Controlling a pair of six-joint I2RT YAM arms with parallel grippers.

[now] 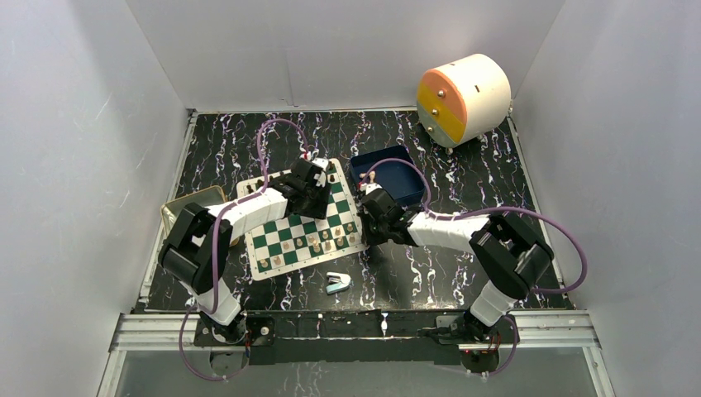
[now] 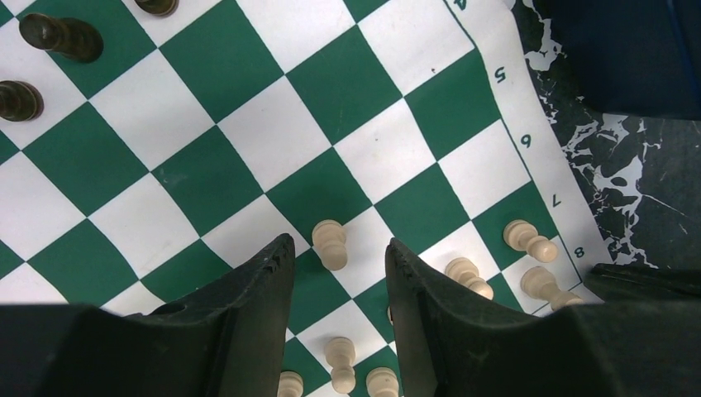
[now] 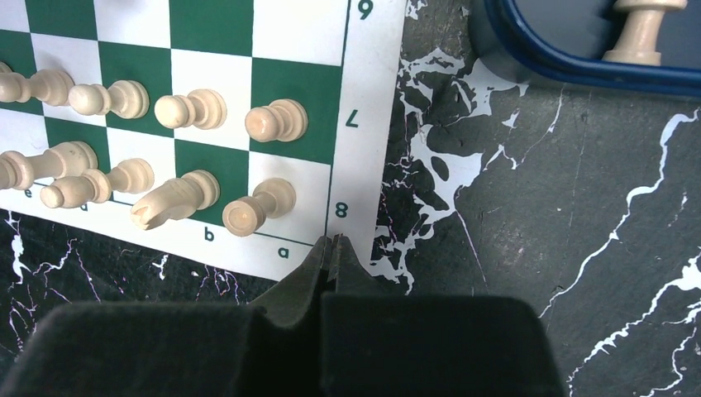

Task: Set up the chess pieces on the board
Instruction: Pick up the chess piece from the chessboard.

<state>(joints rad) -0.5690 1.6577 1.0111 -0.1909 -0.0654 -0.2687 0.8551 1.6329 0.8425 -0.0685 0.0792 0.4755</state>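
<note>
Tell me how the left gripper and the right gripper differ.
The left gripper is open, fingers apart; the right gripper is shut, tips touching. The left gripper hangs over the board's inner squares, a light pawn showing in its gap; the right gripper sits at the board's white border near the 8 label. Both have dark fingers and point down at the board.

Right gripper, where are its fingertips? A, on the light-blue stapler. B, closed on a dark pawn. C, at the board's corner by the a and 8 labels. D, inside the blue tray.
C: the right wrist view shows the right gripper, shut and holding nothing, with its tips at the white border of the board, between the a and 8 labels.
</note>
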